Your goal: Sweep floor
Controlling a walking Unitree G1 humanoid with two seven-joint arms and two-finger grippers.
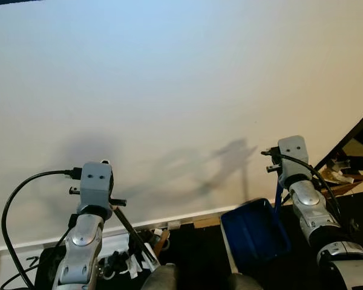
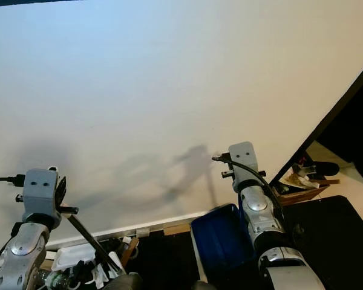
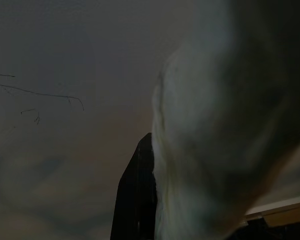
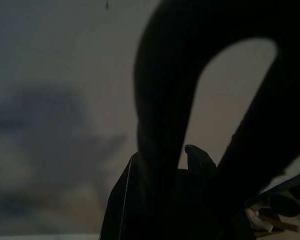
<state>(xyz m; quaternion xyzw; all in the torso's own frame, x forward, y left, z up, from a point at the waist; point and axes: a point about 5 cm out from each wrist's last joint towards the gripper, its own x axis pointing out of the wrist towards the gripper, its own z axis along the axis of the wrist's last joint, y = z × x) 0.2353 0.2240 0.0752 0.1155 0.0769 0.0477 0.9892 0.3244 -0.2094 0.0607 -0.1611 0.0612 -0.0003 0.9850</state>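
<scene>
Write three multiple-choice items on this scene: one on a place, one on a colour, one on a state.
1. Where is the dustpan?
A. Low by the right arm, below the wall
B. Hung high on the wall
C. Beside the left arm

2. What colour is the dustpan?
A. Red
B. Blue
C. Yellow

3. How does the thin black handle by the left arm stand?
A. Flat on the floor
B. Slanted, running down from the arm
C. Broken in two

Answers: 1 A, the head views show it next to the right arm, under the white baseboard. 2 B, its scoop is plainly blue. 3 B, it runs on a slant from the left wrist down toward the clutter at the wall's foot.
</scene>
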